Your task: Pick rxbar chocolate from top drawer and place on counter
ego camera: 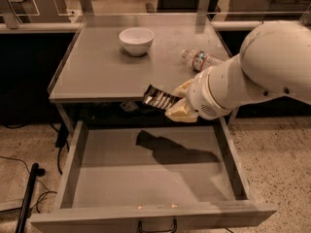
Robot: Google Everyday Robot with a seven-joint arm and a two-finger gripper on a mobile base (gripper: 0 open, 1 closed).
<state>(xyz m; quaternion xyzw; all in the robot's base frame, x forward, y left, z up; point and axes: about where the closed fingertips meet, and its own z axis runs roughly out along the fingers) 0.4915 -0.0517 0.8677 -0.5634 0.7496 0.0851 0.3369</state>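
The rxbar chocolate (159, 99), black with white stripes, is held in my gripper (177, 102), which is shut on its right end. The bar hangs just at the front edge of the counter (97, 72), above the back of the open top drawer (146, 174). The drawer is pulled out, with a bare flat bottom and a dark handle (156, 225) on its front. My white arm reaches in from the right.
A white bowl (136, 40) stands on the counter at the back middle. A clear water bottle (200, 60) lies on the counter's right side, partly behind my arm. Black cables lie on the floor at the left.
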